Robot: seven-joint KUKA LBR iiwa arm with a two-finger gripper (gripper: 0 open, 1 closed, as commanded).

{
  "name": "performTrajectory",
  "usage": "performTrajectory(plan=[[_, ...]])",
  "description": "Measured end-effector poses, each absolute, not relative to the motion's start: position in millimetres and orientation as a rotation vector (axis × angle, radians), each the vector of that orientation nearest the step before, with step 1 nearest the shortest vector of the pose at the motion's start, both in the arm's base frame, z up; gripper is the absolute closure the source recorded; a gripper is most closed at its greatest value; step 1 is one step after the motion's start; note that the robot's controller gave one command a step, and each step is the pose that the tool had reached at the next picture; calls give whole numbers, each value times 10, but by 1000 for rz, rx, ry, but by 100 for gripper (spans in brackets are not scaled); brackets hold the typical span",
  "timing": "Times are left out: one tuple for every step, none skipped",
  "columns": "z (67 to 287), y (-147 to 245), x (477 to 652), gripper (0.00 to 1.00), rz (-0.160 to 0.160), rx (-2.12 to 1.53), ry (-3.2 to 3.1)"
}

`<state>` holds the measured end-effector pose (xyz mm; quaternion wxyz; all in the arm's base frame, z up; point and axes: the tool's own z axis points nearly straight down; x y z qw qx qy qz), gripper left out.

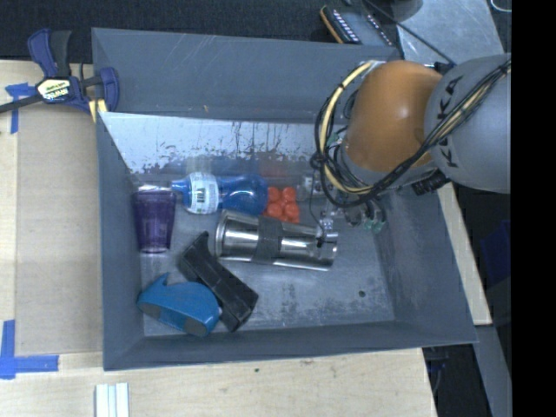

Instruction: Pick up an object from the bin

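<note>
The only lettering that can be read is on the grey link of the arm (473, 120), where large dark capitals run along the casing beside the orange cover. Cables cross them. A K is plain, and the rest fits the KUKA brand name. In the bin (261, 59), the blue bottle (230, 194) lying near the back wall carries a white label (201, 193) around its neck, whose print is too small to read.
</note>
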<state>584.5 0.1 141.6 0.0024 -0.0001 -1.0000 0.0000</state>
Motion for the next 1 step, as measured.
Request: performTrajectory(plan=[[1463,2,5865,0,0,0,-3145]])
